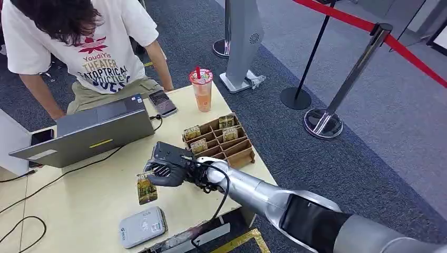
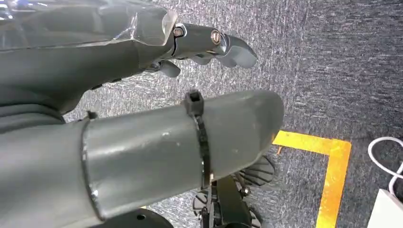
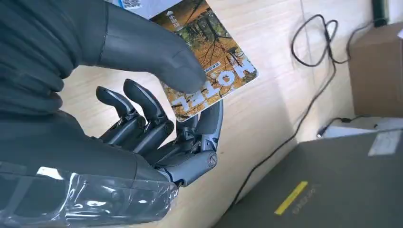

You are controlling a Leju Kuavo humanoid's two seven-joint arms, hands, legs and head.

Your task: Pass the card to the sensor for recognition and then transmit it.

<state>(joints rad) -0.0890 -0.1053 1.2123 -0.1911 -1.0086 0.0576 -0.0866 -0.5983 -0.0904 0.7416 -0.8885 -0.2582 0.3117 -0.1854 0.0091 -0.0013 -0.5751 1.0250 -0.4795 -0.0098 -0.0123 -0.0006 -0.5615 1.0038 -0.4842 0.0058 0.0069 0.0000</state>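
Card (image 1: 146,188) up in the air, pinched in the right hand (image 1: 167,169) above the pale wooden table (image 1: 84,211), and the wrist view shows exactly how: the thick grey thumb (image 3: 157,57) presses down on the printed face with autumn trees and white lettering, a dark finger (image 3: 211,121) backs it from underneath, and the other fingers curl loosely apart beside it. That card (image 3: 209,61) hangs with its long side roughly upright in the head view, just beyond the grey sensor (image 1: 142,226), the flat reader box lying near the table's front edge, card and reader apart with open tabletop between them. Behind the hand sits the wooden card rack (image 1: 221,139), a divided tray with several more cards standing in its compartments. Farther back, an orange drink cup (image 1: 201,89) with a red straw, a phone (image 1: 162,103) lying flat, and an open grey laptop (image 1: 89,134) with black cables trailing across the table. A person (image 1: 79,47) in a white printed shirt leans on the far side. The left hand (image 2: 199,47) hangs over grey carpet, fingers loosely apart, holding nothing, with yellow floor tape (image 2: 328,166) beneath it.
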